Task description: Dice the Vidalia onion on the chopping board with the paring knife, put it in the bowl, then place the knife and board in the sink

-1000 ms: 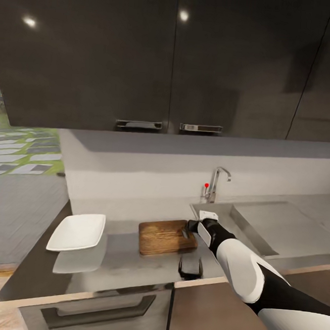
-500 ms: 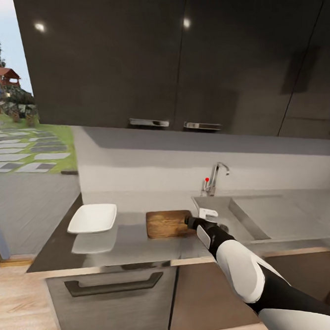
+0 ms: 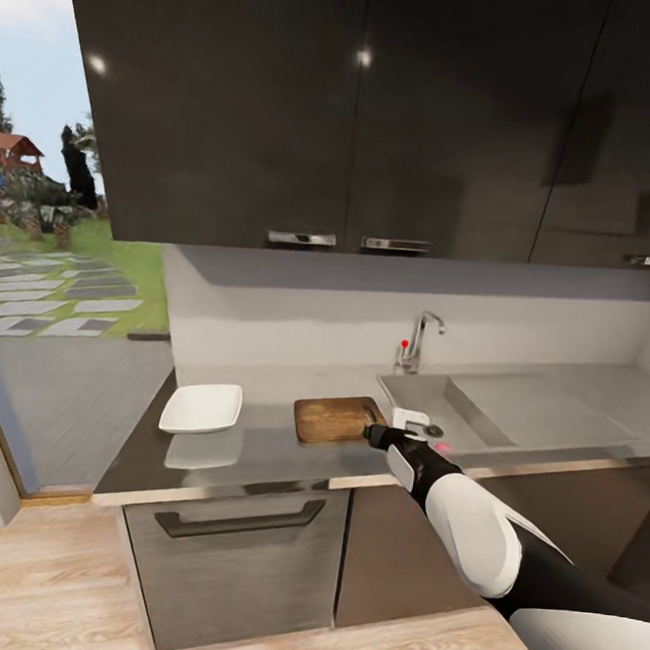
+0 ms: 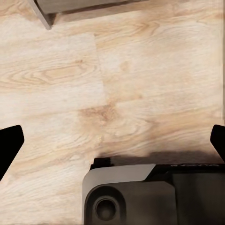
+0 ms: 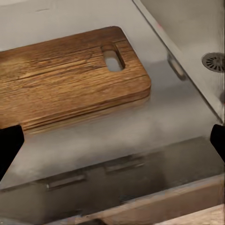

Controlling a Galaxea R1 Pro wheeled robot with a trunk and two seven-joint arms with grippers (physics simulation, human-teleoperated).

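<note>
While the right gripper (image 3: 373,434) hangs with its dark fingers spread wide and holding nothing above the glossy grey countertop (image 3: 256,452), the brown wood-grain chopping board (image 3: 336,419) with a slot-shaped handle hole lies flat just beside it, between the shallow white square bowl (image 3: 201,407) and the grey recessed sink (image 3: 475,410). A small pinkish-red onion (image 3: 444,445) shows in the basin next to the white wrist. The left gripper (image 4: 112,145), fingers equally far apart and empty, points at the pale wooden floor (image 4: 140,93).

Chopping board (image 5: 70,75) cut off by frame edge; sink (image 3: 456,399) contents prob. too small.
</note>
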